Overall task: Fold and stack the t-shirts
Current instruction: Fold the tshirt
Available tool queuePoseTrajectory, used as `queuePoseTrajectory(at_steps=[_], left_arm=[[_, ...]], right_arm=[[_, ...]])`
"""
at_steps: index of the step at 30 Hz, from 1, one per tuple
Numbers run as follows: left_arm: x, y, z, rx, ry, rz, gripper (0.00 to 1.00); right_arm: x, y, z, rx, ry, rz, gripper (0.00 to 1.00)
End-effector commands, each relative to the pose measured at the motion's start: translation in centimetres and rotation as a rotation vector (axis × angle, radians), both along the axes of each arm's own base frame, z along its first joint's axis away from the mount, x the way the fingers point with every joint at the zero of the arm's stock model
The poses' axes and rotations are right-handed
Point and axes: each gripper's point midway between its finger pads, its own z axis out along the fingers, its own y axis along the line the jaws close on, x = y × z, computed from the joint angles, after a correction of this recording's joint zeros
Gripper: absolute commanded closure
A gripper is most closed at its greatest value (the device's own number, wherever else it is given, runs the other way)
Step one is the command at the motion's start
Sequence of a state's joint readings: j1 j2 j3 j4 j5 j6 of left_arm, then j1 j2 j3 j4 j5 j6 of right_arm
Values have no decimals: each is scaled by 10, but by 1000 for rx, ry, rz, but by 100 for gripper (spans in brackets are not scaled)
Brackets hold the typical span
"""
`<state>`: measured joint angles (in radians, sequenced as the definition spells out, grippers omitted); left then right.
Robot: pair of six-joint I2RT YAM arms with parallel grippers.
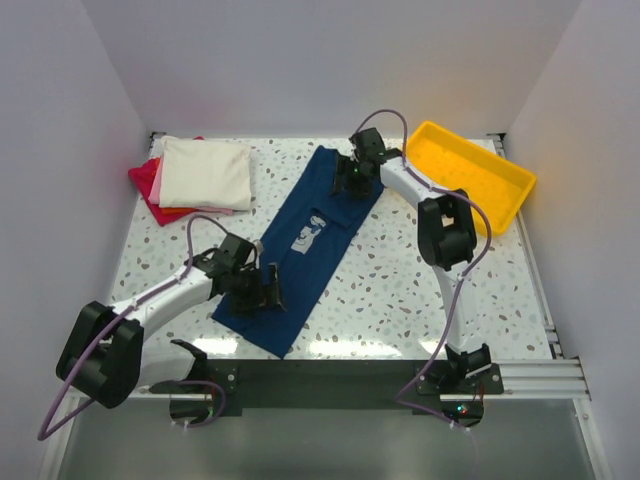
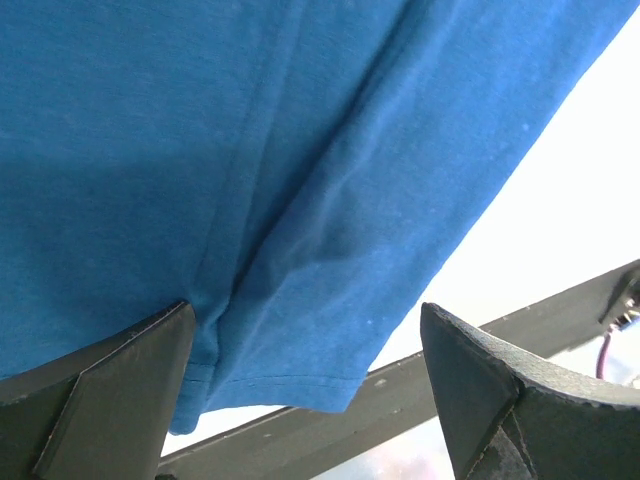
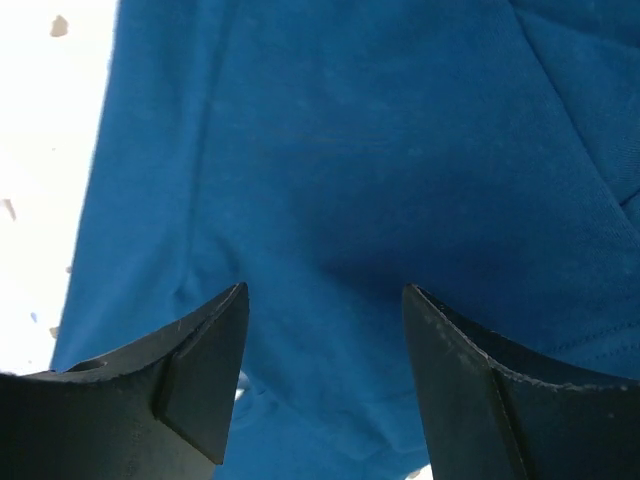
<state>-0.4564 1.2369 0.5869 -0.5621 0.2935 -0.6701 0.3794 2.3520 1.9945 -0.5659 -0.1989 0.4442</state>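
Speckled white table [image 1: 400, 290] carries a navy shirt [image 1: 320, 235], folded into a long strip, one end near the yellow tray [image 1: 520, 182]; cream, pink and red folded shirts [image 1: 205, 172] lie well apart from the tray. Both pincers stand apart, holding nothing: right gripper [image 1: 352, 180] over the strip's tray end, left gripper [image 1: 268, 290] over the end farthest from the tray. Cloth looks light and limp, likely to sag, so pinching every layer at the end corners seems best
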Motion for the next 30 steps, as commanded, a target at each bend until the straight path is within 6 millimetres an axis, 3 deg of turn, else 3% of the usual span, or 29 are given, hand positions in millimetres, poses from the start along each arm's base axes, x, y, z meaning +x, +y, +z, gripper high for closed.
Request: queuePoseTrajectory(at_steps=[1, 11, 13, 14, 15, 20, 23, 30], left_arm=[[-6, -10, -3, -55, 20, -25, 0], [-24, -17, -22, -81, 120, -42, 0], [-24, -22, -23, -96, 132, -49, 0], [-22, -24, -23, -102, 133, -50, 0], [-20, -29, -22, -110, 139, -56, 0], [-10, -50, -19, -140, 131, -114, 0], [-7, -69, -20, -175, 148, -180, 0], [-5, -98, -24, -196, 154, -296, 0]], right_arm=[[1, -5, -17, -45, 13, -20, 34], [11, -10, -67, -87, 75, -54, 34], [17, -6, -68, -77, 71, -58, 34], [16, -6, -79, -82, 87, -58, 34], [23, -4, -74, -72, 70, -60, 34], [34, 2, -93, -49, 87, -74, 33], [49, 6, -89, -21, 63, -86, 33], [58, 8, -93, 23, 54, -83, 32]])
